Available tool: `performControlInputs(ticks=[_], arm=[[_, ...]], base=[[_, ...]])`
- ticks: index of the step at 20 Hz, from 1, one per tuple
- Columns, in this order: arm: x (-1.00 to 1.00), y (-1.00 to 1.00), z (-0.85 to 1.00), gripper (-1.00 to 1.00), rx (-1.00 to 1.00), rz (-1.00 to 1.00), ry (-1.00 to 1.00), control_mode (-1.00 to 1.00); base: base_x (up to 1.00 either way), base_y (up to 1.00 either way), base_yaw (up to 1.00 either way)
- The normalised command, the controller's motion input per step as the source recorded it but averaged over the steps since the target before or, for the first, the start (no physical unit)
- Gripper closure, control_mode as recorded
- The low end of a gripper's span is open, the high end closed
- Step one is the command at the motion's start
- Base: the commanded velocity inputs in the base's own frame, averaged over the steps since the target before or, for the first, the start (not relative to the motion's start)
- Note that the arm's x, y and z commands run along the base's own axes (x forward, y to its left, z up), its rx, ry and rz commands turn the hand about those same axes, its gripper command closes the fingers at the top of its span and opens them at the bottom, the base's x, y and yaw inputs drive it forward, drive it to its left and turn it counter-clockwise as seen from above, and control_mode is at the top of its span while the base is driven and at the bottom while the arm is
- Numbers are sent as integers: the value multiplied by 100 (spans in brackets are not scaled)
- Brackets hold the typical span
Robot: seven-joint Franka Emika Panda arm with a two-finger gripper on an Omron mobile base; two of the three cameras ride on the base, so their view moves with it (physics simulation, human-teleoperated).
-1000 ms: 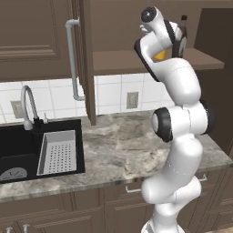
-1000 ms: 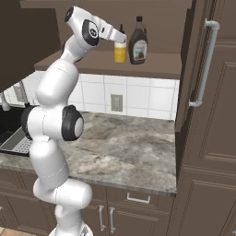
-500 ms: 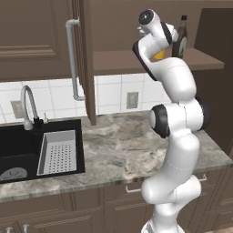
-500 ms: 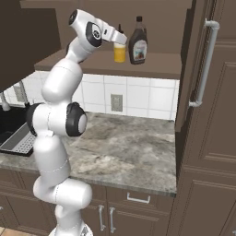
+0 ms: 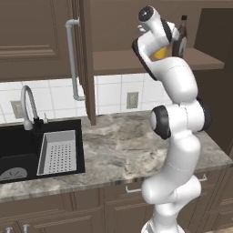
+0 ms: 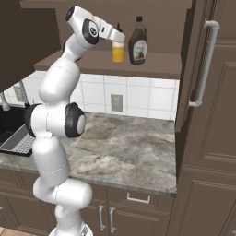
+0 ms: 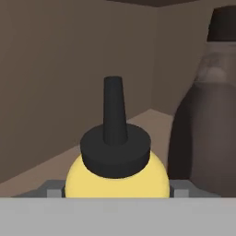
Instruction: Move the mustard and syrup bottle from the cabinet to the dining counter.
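The mustard [image 6: 118, 51] stands upright on the shelf of the open cabinet [image 6: 152, 69]. In the hand view its yellow body and dark nozzle [image 7: 115, 177] sit dead centre. My gripper [image 6: 118, 42] reaches in from the left at shelf height, its fingertips [image 7: 53, 190] pressed against both sides of the bottle. The left base view shows a sliver of the mustard [image 5: 160, 52] behind my wrist. The syrup bottle [image 6: 138, 44] stands just to the mustard's right, close but apart, and looms dark at the right of the hand view [image 7: 207, 129]. The dining counter is out of view.
Both cabinet doors hang open, one at the left [image 5: 84, 59] and one at the right [image 6: 207, 92] with a long bar handle. Below lie a marbled counter [image 6: 129, 152], a black sink [image 5: 27, 154] with a strainer tray [image 5: 57, 152] and a faucet [image 5: 28, 107].
The gripper's jaws have closed in on the mustard. The arm has edged slightly further toward the shelf; the mustard has shifted slightly, while the syrup bottle has stayed in place.
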Motion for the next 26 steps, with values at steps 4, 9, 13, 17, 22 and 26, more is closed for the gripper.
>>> performControlInputs(ticks=[4,9,13,17,22,26], arm=[[-69,0,0,100,0,0,-1,-100],[-92,0,0,100,0,0,-4,-100],[-100,0,6,100,0,0,-13,-100],[-100,0,44,100,0,0,-11,-100],[-100,4,30,100,0,5,-2,-100],[-100,10,4,100,0,8,0,-100]], base=[[0,0,0],[0,0,0],[0,0,0],[0,0,0],[0,0,0],[0,0,0]])
